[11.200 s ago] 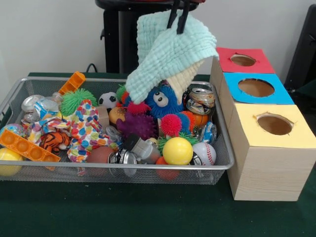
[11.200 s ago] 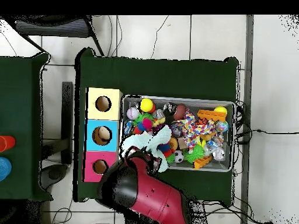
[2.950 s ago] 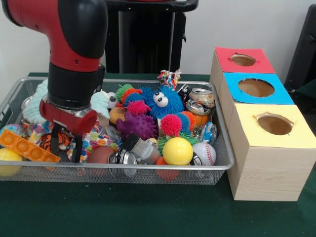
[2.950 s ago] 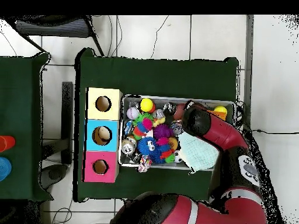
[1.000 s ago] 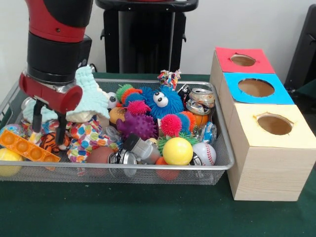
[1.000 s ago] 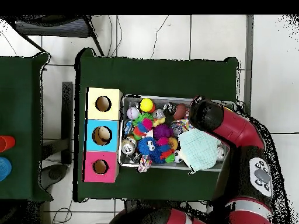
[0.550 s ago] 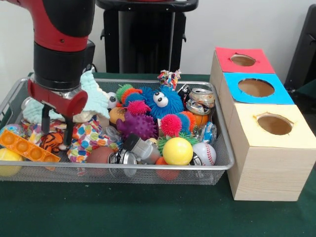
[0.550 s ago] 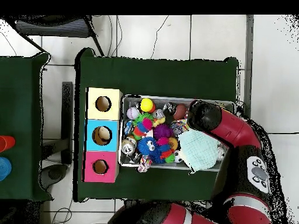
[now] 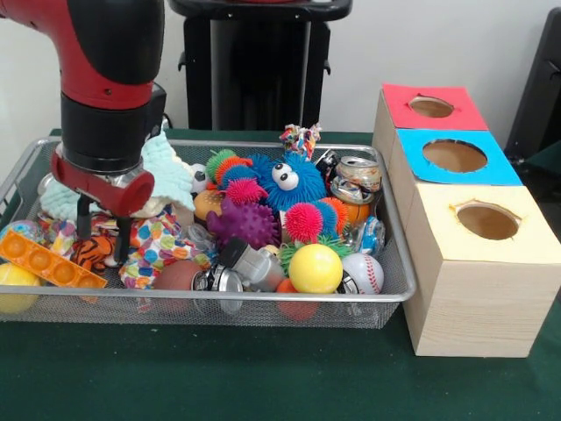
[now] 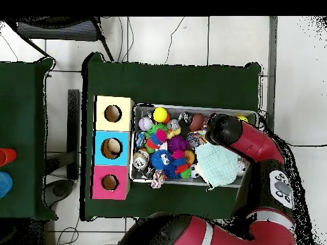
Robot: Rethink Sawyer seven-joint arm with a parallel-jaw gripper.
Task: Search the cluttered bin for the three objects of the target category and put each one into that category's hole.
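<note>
My gripper [image 9: 102, 244] hangs low over the left part of the wire bin [image 9: 263, 298], open, its two fingers [image 9: 83, 226] standing either side of an orange tiger-striped cloth [image 9: 91, 253]. I cannot tell whether they touch it. A mint cloth [image 9: 172, 172] lies bunched just behind the arm, and a spotted multicolour cloth [image 9: 154, 235] lies to the right of the fingers. A small patterned rag [image 9: 300, 138] hangs on the far rim. In the overhead view the arm [image 10: 243, 137] hides the gripper, beside the mint cloth [image 10: 217, 164].
Red [image 9: 429, 107], blue [image 9: 456, 156] and yellow [image 9: 486, 221] boxes with holes stand right of the bin. The bin also holds a blue furry toy [image 9: 282, 180], spiky balls, a yellow ball [image 9: 316, 267], a baseball [image 9: 363, 272], cans [image 9: 355, 175] and an orange tray [image 9: 44, 260].
Over the last second the gripper shifted slightly right and sank toward the tiger-striped cloth. Much earlier it held the mint cloth up high; that cloth now lies in the bin's left part.
</note>
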